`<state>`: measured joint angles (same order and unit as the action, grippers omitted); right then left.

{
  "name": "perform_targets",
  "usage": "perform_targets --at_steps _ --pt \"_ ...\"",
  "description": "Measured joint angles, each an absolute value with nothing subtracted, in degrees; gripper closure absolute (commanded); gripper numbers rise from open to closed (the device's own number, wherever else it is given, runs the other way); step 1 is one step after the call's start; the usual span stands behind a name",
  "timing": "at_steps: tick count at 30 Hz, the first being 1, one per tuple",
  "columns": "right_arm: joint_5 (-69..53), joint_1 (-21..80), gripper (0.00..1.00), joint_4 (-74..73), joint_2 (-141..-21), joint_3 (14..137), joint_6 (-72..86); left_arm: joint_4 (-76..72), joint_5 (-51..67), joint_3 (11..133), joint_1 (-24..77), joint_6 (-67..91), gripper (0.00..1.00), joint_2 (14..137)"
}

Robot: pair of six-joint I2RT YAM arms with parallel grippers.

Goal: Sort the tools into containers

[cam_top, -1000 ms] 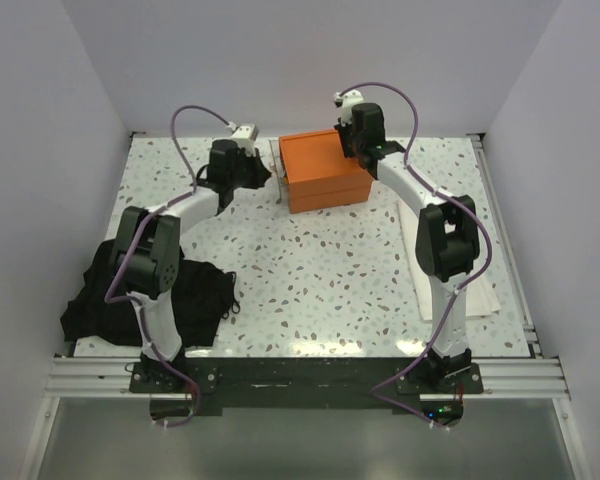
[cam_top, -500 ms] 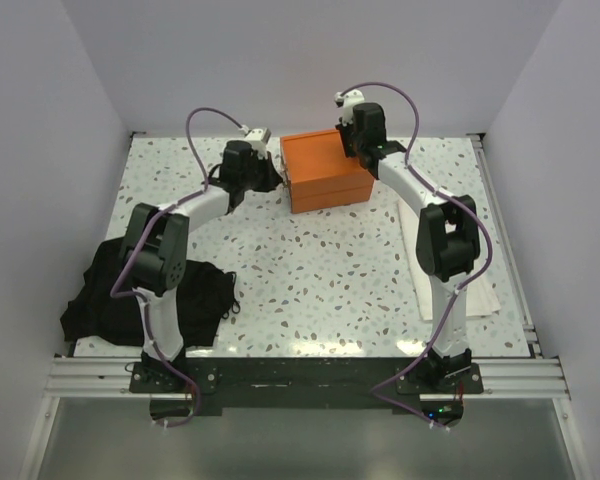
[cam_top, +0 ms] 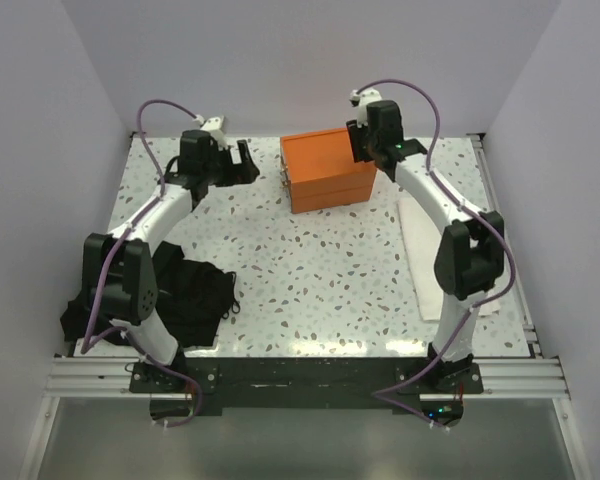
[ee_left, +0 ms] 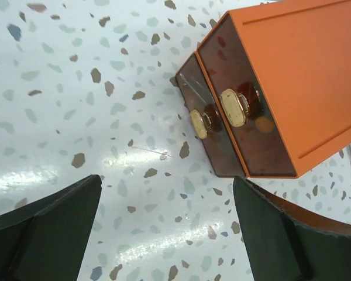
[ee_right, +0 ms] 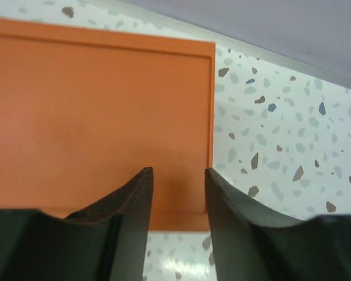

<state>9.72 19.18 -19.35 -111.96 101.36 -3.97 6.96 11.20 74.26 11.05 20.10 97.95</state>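
The orange box (cam_top: 325, 170) stands at the back middle of the table, and no tools show in any view. In the left wrist view the orange box (ee_left: 292, 76) turns its left end to me, with two dark see-through drawer fronts (ee_left: 245, 129) bearing pale knobs (ee_left: 233, 108). My left gripper (cam_top: 245, 160) hangs to the left of that end, apart from it. The left gripper (ee_left: 167, 228) is wide open over bare table. My right gripper (cam_top: 363, 150) hovers over the box's far right corner. The right gripper (ee_right: 178, 175) is open with nothing between its fingers.
A black cloth (cam_top: 195, 295) lies crumpled at the front left beside the left arm's base. A white folded towel (cam_top: 420, 250) lies along the right side under the right arm. Walls close the table on three sides.
My left arm has swung left, away from the box's left end, and its gripper has opened wide. The right gripper has opened above the box and shifted slightly right.
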Motion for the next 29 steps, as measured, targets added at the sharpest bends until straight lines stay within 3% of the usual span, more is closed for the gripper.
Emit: perform_targets --at_steps 7,11,22,29 --pt "3.7 19.14 0.23 -22.26 -93.21 82.85 -2.13 6.15 5.82 71.61 11.42 14.11 0.0 92.18" --pt "7.57 19.09 0.01 -25.52 -86.28 73.89 0.64 5.26 1.17 70.24 11.4 12.05 0.0 91.59" --pt "11.4 19.0 0.01 -30.55 -72.2 67.22 3.66 4.03 -2.66 65.84 11.7 11.42 0.0 91.24" --pt "10.85 19.0 0.01 -30.68 -69.12 65.25 3.95 3.92 -2.72 64.82 11.81 11.25 0.0 88.49"
